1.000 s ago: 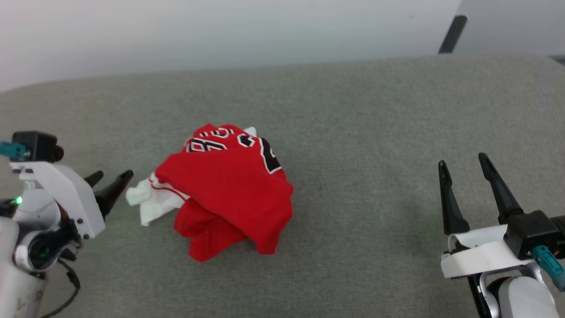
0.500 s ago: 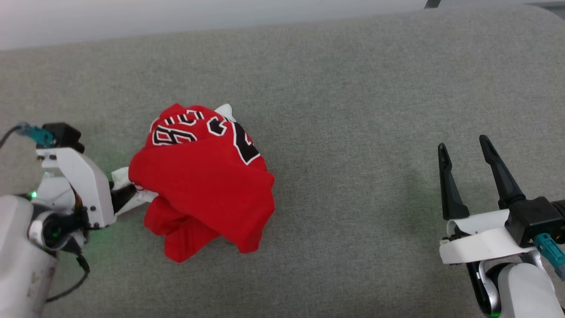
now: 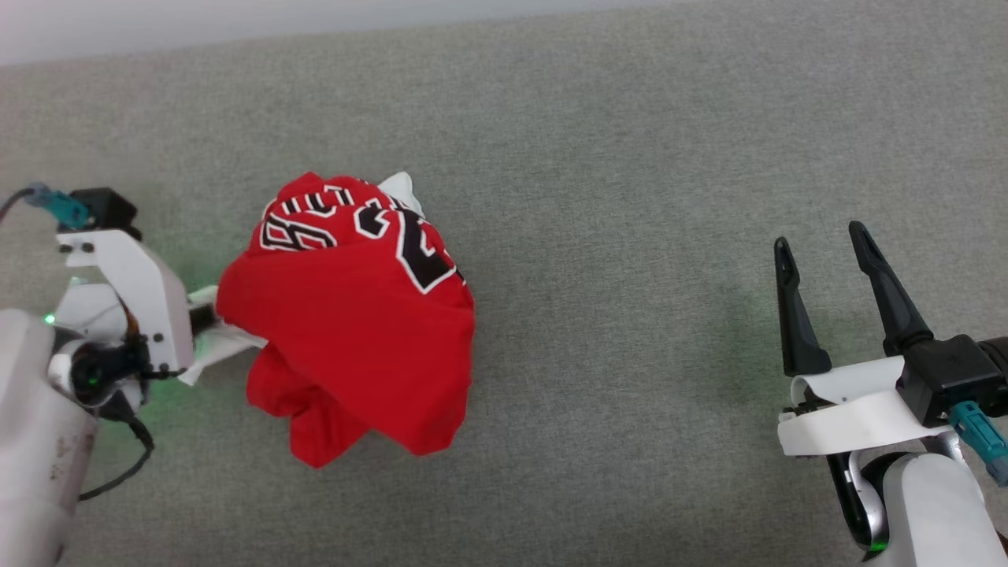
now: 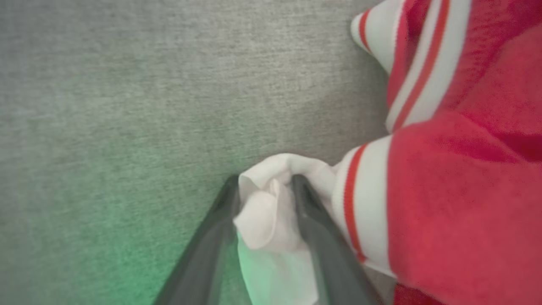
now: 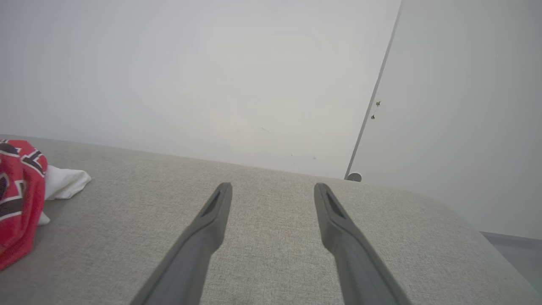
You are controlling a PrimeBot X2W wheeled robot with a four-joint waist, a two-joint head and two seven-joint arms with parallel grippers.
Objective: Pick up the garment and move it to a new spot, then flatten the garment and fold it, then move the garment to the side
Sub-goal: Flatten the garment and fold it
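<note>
The garment [image 3: 354, 331], a crumpled red jersey with black white-outlined lettering, lies in a heap left of centre on the grey cushion. My left gripper [image 3: 206, 316] reaches into its left edge. In the left wrist view its two fingers [image 4: 311, 212] pinch a bunched white sleeve [image 4: 266, 212] of the garment [image 4: 457, 190], next to the red-and-white striped trim. My right gripper [image 3: 817, 238] hovers far to the right, open with nothing between its fingers [image 5: 211, 224]. The right wrist view catches the garment [image 5: 17, 199] at its left edge.
The grey upholstered surface [image 3: 630, 157] stretches wide to the right of the heap. Its far edge meets a pale wall [image 5: 211, 76]. A dark vertical seam [image 5: 374, 97] runs down the wall at the right.
The head camera has tilted down. My left gripper has moved down from beside the garment onto its white sleeve, and its fingers have closed on it. The right gripper has stayed open in place.
</note>
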